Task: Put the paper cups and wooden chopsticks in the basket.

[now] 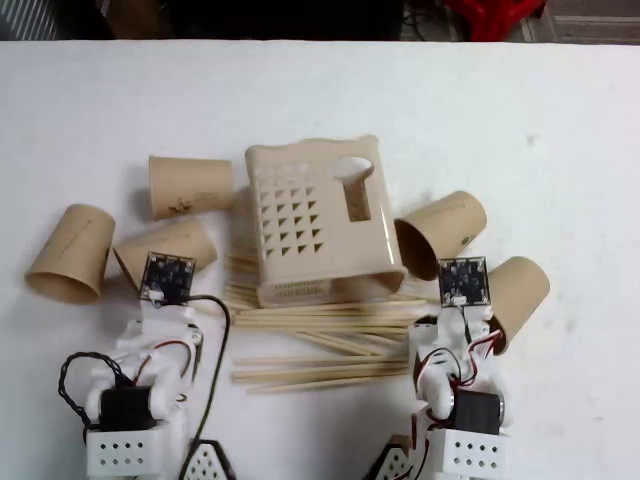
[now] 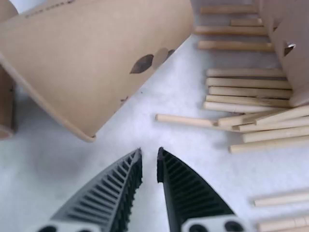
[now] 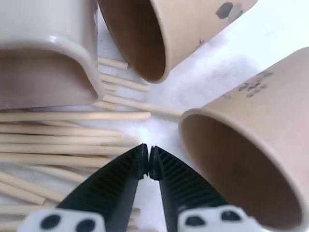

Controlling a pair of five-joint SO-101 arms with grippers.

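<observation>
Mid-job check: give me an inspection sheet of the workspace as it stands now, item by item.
Surface: white table, no spills seen.
Job's things: five paper cups lie on their sides, three on the left arm's side of the basket and two on the right arm's side. The basket appears tipped over, perforated wall up. The wooden chopsticks are scattered on the table in front of it.
Clutter: nothing seen.
Grippers: left gripper narrowly open, empty, beside a cup; right gripper shut, empty, between a cup and the chopsticks.
Cables: black cable loops by the left arm; red and white wires on the right arm.
Surroundings: red object beyond the table's far edge.

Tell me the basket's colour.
The basket is pale cream, with triangular cut-outs; the high view shows it best.
</observation>
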